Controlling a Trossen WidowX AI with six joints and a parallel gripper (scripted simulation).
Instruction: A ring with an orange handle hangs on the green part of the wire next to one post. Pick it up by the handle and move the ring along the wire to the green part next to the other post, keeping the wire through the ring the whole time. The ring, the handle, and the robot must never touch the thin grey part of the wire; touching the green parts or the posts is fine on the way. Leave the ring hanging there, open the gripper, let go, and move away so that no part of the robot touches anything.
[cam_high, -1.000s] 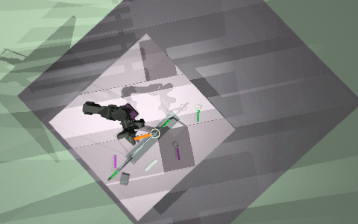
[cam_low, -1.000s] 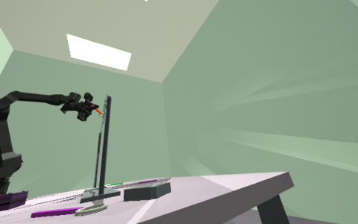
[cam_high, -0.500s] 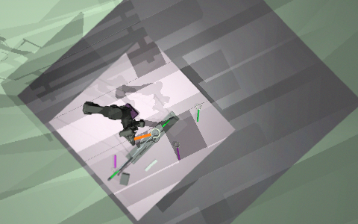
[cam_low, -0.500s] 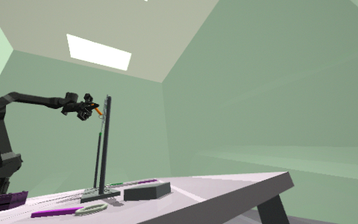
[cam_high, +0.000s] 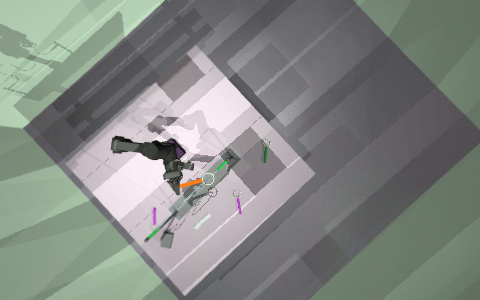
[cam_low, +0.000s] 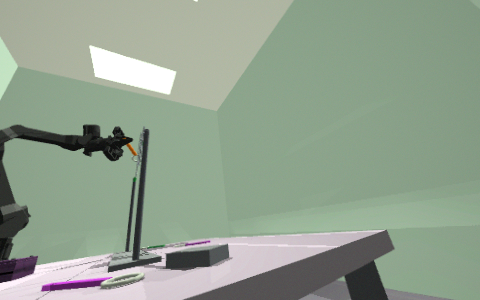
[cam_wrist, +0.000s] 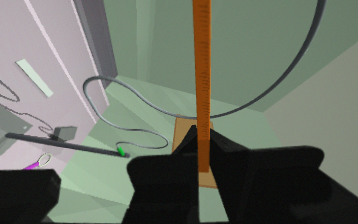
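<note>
End effector (cam_high: 179, 188) (cam_low: 131, 140) (cam_wrist: 197, 128) pinched the orange handle (cam_high: 191, 184) (cam_low: 131, 149) (cam_wrist: 202, 70) nearly shut, the ring (cam_high: 201, 180) (cam_low: 134, 158) lying toward two o'clock in the top view.

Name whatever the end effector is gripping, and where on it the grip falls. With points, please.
The orange handle (cam_high: 191, 183) (cam_low: 131, 149) (cam_wrist: 202, 75) of the ring, held at the end away from the ring.

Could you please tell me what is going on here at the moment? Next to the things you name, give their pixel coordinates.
The robot arm's gripper (cam_high: 178, 190) (cam_low: 131, 140) (cam_wrist: 197, 128) is closed on the orange handle (cam_high: 191, 184) (cam_low: 131, 149) (cam_wrist: 202, 75) of a ring (cam_high: 202, 181). The ring is up at the wire, between the two green parts, so it looks partway along its trip. It has not been let go.
</note>
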